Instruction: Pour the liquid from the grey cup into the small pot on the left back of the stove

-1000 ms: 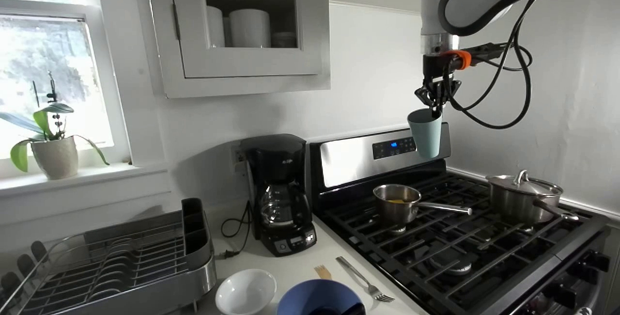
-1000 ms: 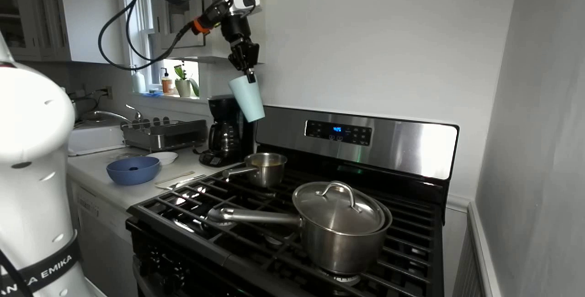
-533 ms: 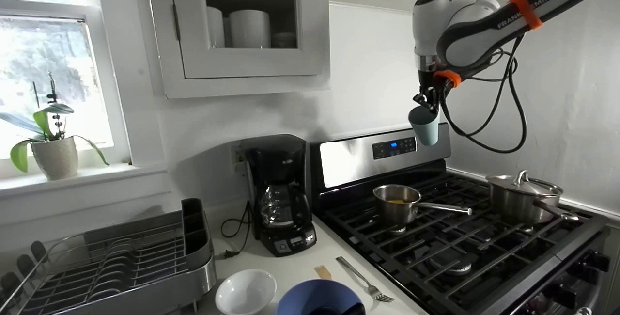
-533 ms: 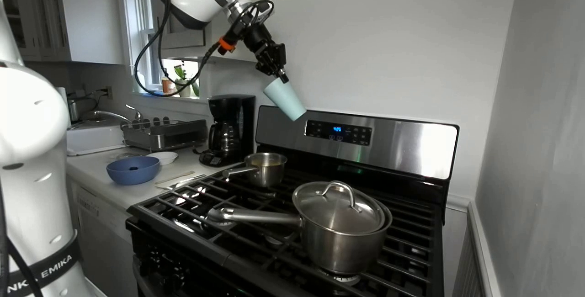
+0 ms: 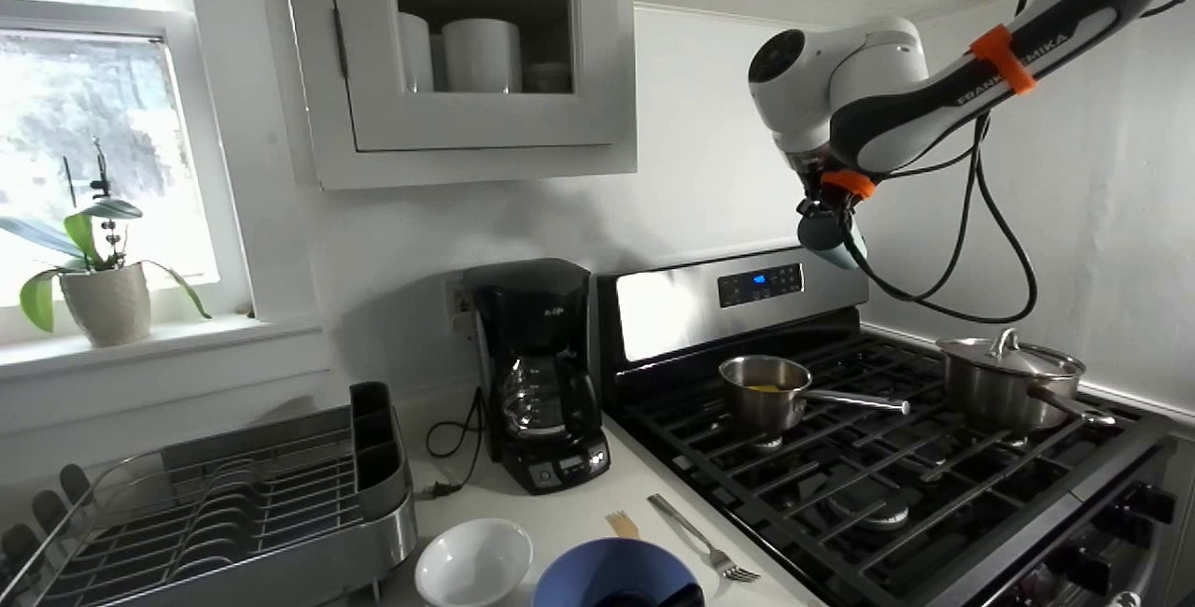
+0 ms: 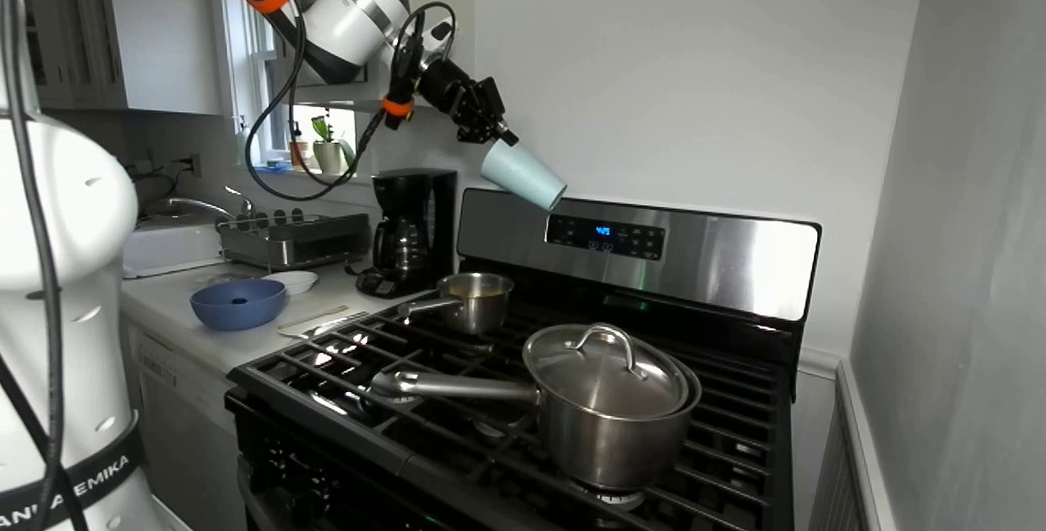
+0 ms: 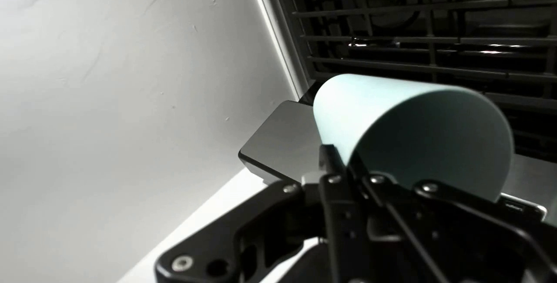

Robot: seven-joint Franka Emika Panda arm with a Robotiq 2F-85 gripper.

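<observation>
1. While the fingers (image 7: 333, 161) are clamped on the rim of the pale cup (image 6: 523, 175), it is held tilted above the stove (image 6: 744, 261), its base lower than its mouth.
2. Well below it, the small pot (image 5: 761, 411) is set at the left back; yellow contents (image 5: 766, 388) are seen inside.
3. The larger pot (image 6: 617, 447) is covered by a lid (image 6: 613, 390).

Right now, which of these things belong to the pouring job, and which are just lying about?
For the job: pale cup, held by the end effector; small pot; stove.
Lying about: lidded pot, coffee maker, dish rack, white bowl, blue bowl, metal fork.
</observation>
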